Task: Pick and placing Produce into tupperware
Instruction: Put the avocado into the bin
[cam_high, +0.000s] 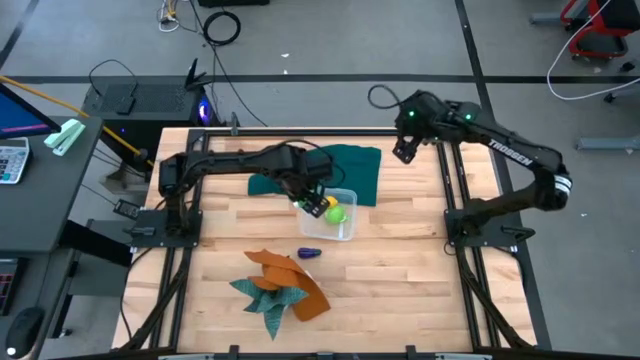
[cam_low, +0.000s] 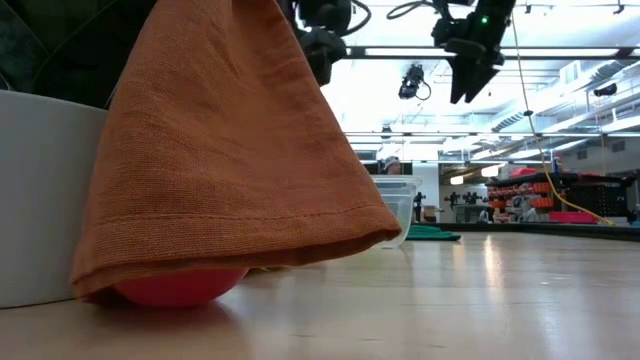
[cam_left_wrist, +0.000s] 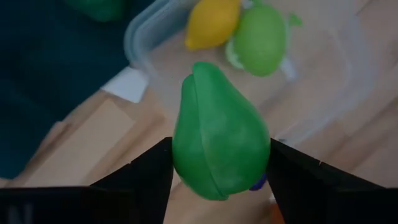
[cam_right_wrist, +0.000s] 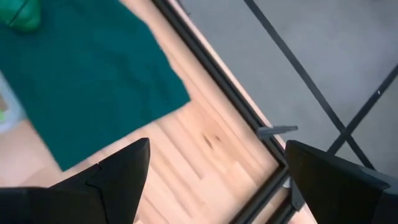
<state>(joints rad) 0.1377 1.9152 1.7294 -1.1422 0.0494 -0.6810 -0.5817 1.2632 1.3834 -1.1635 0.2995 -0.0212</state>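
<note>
Tabletop's red produce (cam_low: 180, 287) under orange cloth (cam_low: 220, 140)

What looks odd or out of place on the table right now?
In the low view a red toy sits hidden beneath the draped orange cloth, where it is easy to miss. A purple piece lies loose outside the tupperware.

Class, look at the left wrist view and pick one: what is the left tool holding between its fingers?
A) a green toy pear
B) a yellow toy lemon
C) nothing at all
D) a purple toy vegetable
A: in the left wrist view the left tool is closed on a green toy pear, held just outside the clear tupperware, where a yellow toy lemon and a light green toy fruit already lie.
</note>
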